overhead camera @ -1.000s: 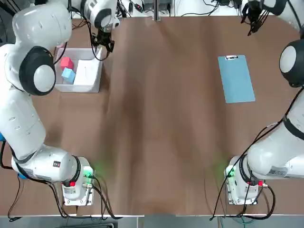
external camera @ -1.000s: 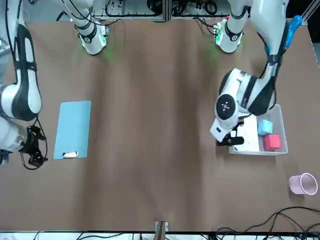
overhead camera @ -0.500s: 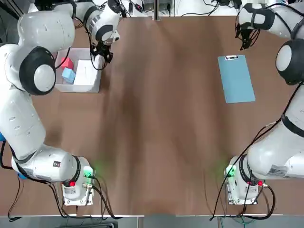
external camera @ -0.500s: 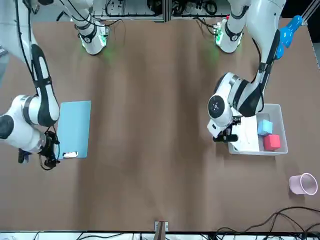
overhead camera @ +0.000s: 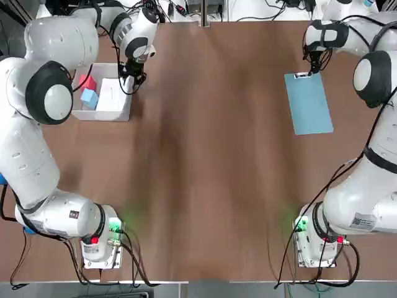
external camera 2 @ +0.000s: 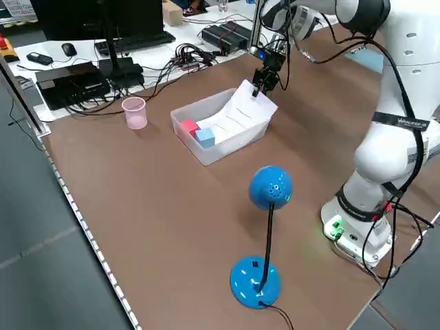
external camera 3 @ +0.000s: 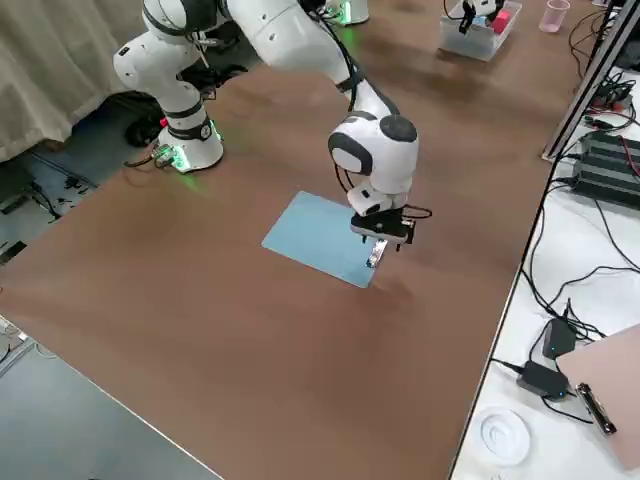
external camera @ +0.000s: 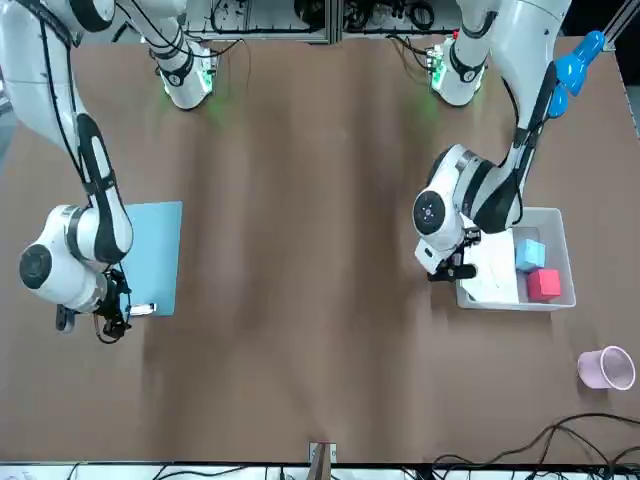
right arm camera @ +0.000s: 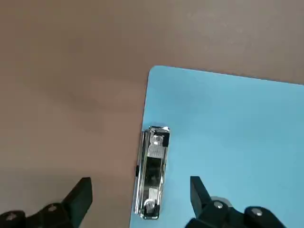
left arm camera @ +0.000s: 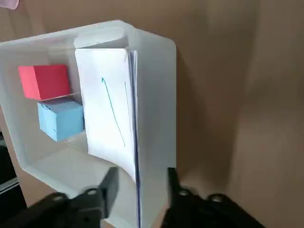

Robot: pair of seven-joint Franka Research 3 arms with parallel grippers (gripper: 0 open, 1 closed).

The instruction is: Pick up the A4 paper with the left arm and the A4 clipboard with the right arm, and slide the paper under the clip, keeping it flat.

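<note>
**Both grippers over their targets, nothing lifted yet**

Near to far, as you'd look from the bases in the top view:

Board (overhead camera: 308,103) lies flat on the table's right half, long axis running away from you, clip (overhead camera: 303,75) at the far short edge. R gripper (overhead camera: 311,64) hangs just past that far edge, pointing down. Wrist view shows its jaws wide apart, straddling the clip (right arm camera: 153,172), holding nothing. So your grab is at the clip end; R arm is the only one near it.

Paper (overhead camera: 112,93) sits in the bin (overhead camera: 102,113) far left, leaning on the wall nearest table centre, beside the cubes. L gripper (overhead camera: 131,72) is at that wall, fingers (left arm camera: 109,186) either side of the paper's (left arm camera: 107,104) upper edge, part-closed w/ a gap. I can't tell if it's pinched yet.
</note>
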